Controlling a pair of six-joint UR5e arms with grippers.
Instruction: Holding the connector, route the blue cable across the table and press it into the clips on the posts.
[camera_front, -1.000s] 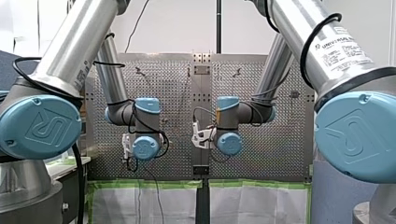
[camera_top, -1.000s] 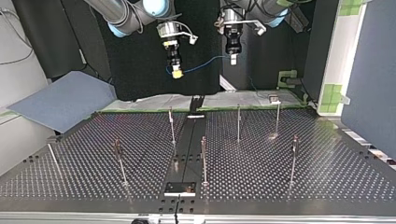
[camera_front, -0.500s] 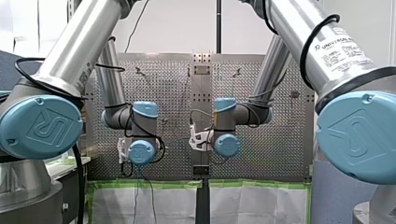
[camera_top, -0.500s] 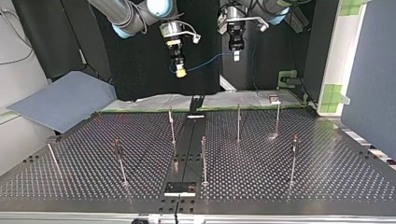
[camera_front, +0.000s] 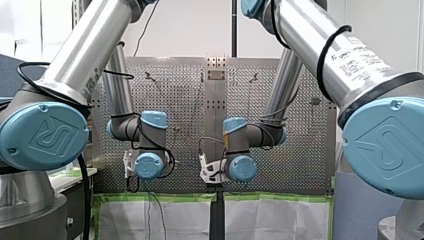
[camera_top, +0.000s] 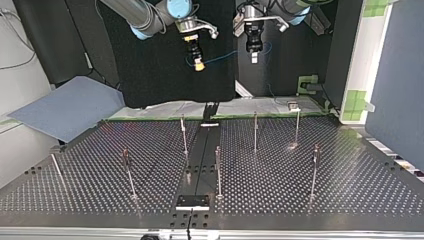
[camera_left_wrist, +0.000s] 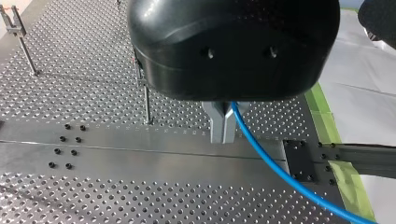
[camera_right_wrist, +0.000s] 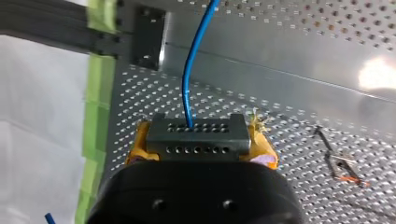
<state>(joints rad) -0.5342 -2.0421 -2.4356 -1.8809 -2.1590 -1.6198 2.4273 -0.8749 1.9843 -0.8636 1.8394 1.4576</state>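
Right pincer (camera_top: 199, 64) with connector (camera_right_wrist: 196, 135) nearer left pincer (camera_top: 254, 57)

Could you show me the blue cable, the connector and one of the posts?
blue cable (camera_right_wrist: 185, 93): right wrist view, its straight middle stretch.
connector (camera_right_wrist: 198, 137): right wrist view, middle of its grey holed face.
post (camera_top: 218, 172): top view, mid-shaft of the middle one nearest the camera.
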